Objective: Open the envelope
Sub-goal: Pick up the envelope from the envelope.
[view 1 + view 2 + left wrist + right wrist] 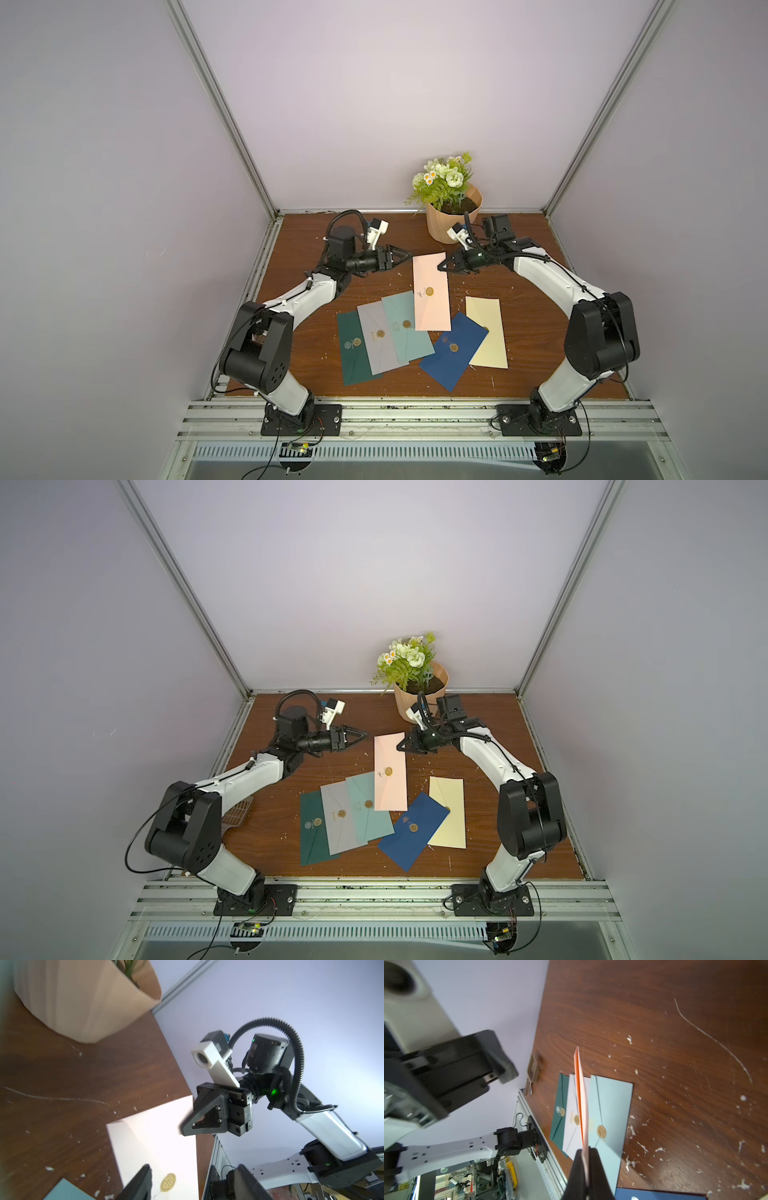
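I count six envelopes (405,328) and one flowerpot (451,218). The pink envelope (431,291) is mid-table (316,307), long axis running far-to-near, seal facing up. The right gripper (444,266) is clamped on its far corner. The left gripper (404,257) is beside it, fingers spread, empty.

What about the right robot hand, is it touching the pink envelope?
Touching. The right wrist view shows the right gripper with its fingers pinched shut on the pink envelope.
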{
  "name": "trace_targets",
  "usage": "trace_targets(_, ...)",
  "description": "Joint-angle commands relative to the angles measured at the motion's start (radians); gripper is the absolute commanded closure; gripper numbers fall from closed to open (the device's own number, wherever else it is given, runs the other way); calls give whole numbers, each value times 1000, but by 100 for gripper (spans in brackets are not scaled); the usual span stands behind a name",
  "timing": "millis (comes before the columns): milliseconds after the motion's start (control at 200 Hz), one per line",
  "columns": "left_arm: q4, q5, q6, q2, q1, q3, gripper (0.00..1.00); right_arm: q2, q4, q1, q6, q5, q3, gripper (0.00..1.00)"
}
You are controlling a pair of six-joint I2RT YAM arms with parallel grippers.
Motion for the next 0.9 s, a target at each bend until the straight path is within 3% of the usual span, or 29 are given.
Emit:
trace_targets(0,195,131,-120,-3,16,-8,31,-39,24,-4,63,-158,48,100)
trace_targets(265,204,134,-93,-5,19,2,30,-77,307,-4,301,-269,50,100)
trace_targets(495,204,96,-76,-14,33,-28,29,-89,259,-4,291,-284,87,100)
trace_targets(756,256,99,-111,-5,34,-44,29,-104,360,-4,376,-296,82,100)
trace_targets(826,313,106,-157,1,33,-50,32,-98,403,-1,409,-302,71,100)
trace_targets(896,319,122,-166,12,22,-40,44,-91,514,1,484,-308,47,100)
